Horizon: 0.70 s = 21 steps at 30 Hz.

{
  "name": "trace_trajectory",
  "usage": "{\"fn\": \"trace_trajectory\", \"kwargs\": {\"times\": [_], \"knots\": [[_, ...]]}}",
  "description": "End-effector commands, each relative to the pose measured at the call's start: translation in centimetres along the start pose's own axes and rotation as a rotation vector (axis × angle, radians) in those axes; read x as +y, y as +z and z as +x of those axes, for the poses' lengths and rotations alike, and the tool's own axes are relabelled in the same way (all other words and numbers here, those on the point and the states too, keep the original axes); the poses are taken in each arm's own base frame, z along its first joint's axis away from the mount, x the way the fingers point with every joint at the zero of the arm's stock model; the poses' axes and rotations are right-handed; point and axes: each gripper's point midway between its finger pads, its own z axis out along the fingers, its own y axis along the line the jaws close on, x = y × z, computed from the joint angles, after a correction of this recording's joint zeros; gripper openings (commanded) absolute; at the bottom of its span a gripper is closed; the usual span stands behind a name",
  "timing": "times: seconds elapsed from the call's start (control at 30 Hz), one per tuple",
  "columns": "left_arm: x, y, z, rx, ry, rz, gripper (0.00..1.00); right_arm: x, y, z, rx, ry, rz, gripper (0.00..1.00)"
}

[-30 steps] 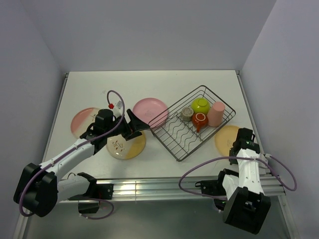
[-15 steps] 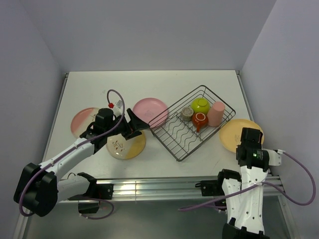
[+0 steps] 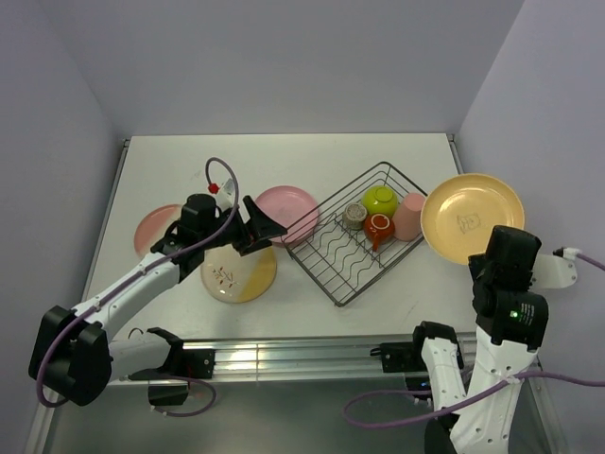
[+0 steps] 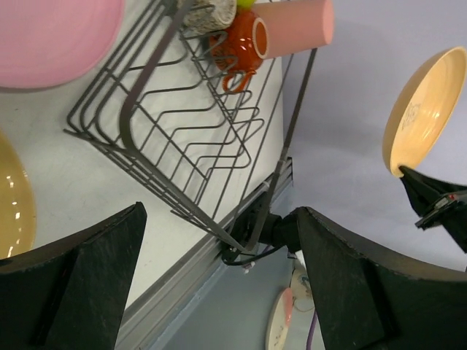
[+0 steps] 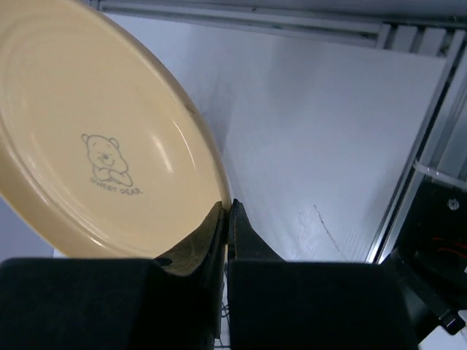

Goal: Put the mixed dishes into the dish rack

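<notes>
The white table [image 3: 284,156] carries all items but one. The black wire dish rack [image 3: 342,253] sits right of centre, turned at an angle to the table edges, with wavy divider wires along its floor.

Plates:
- The yellow-orange plate [image 3: 472,218] is off the table, raised to the right of the dish rack and tilted so its face shows to the top camera. A small bear print marks its centre. The right gripper [image 5: 228,219] is clenched on its lower rim, one finger on each face.
- The pink plate [image 3: 284,210] lies flat on the table, just beside the rack's left corner.
- The cream-yellow twig-patterned plate [image 3: 236,274] lies flat nearer the arm bases.
- A pink-and-cream plate [image 3: 156,227] lies flat at the far left, partly covered by the left arm.

The left gripper [image 3: 260,227] is released, fingers spread wide and holding nothing. It hangs above the table between the pink plate and the twig-patterned plate, pointing toward the rack.

The rack's far corner holds four items, close together:
- lime-green bowl [image 3: 381,200]
- salmon cup [image 3: 410,217], upside down
- orange-red mug [image 3: 379,228]
- small grey cup [image 3: 354,217]
</notes>
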Motion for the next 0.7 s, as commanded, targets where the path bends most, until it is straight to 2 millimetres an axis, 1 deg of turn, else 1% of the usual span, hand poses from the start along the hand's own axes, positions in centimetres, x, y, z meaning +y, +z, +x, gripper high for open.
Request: {"fn": "trace_trajectory", "kwargs": {"times": [0.0,0.03,0.07,0.1,0.13,0.17,0.23,0.27,0.3,0.33,0.37,0.4,0.47,0.5,0.53,0.57,0.6,0.63,0.67], "knots": [[-3.7,-0.6,-0.6,0.022,0.097,0.104,0.90,4.0,-1.3,-1.7,-0.018,-0.161,-0.167,0.00],[-4.3,-0.8,-0.4,0.031,0.111,0.126,0.90,5.2,-1.7,-0.9,0.019,-0.190,-0.248,0.00],[-5.0,-1.0,-0.4,0.038,0.132,0.152,0.90,5.9,-1.7,-0.7,0.015,-0.261,-0.300,0.00],[-6.3,-1.4,-0.1,0.052,0.168,0.216,0.89,6.8,-1.3,-0.5,0.013,-0.282,-0.337,0.00],[-7.2,-1.9,0.0,0.051,0.194,0.257,0.89,7.4,-1.0,0.4,0.050,-0.318,-0.365,0.00],[-7.9,-2.2,0.0,0.048,0.218,0.285,0.89,7.6,-0.5,0.9,0.063,-0.379,-0.375,0.00],[-9.1,-2.5,0.3,0.054,0.264,0.327,0.89,8.9,0.6,2.5,0.113,-0.437,-0.421,0.00],[-9.6,-2.6,0.1,0.050,0.300,0.339,0.89,9.9,0.3,3.9,0.156,-0.492,-0.482,0.00],[-9.7,-2.5,0.0,0.051,0.310,0.334,0.89,10.9,0.8,5.0,0.189,-0.528,-0.497,0.00],[-9.2,-2.1,0.2,0.066,0.317,0.314,0.88,11.6,0.7,5.9,0.209,-0.577,-0.522,0.00],[-9.5,-2.0,-0.1,0.064,0.324,0.310,0.88,13.1,-0.6,7.2,0.228,-0.638,-0.593,0.00],[-9.0,-1.6,-0.3,0.063,0.318,0.288,0.87,14.0,-0.5,8.5,0.254,-0.689,-0.600,0.00],[-8.6,-1.3,-0.3,0.066,0.321,0.266,0.86,15.3,-1.4,10.0,0.264,-0.760,-0.630,0.00],[-8.6,-1.4,-0.3,0.059,0.327,0.261,0.86,16.4,-2.4,11.3,0.280,-0.817,-0.658,0.00],[-8.3,-1.5,-0.5,0.044,0.327,0.244,0.86,16.8,-2.9,11.8,0.281,-0.847,-0.666,0.00],[-7.9,-1.5,-0.6,0.033,0.341,0.229,0.86,17.7,-3.7,11.9,0.274,-0.857,-0.685,0.00],[-8.0,-2.0,-0.8,0.010,0.355,0.219,0.86,18.2,-4.2,13.3,0.303,-0.896,-0.710,0.00],[-7.8,-2.1,-1.5,-0.035,0.367,0.188,0.86,18.4,-4.7,13.9,0.317,-0.918,-0.732,0.00],[-6.8,-2.4,-1.3,-0.033,0.368,0.141,0.86,19.0,-5.2,14.2,0.325,-0.923,-0.756,0.00]]}}
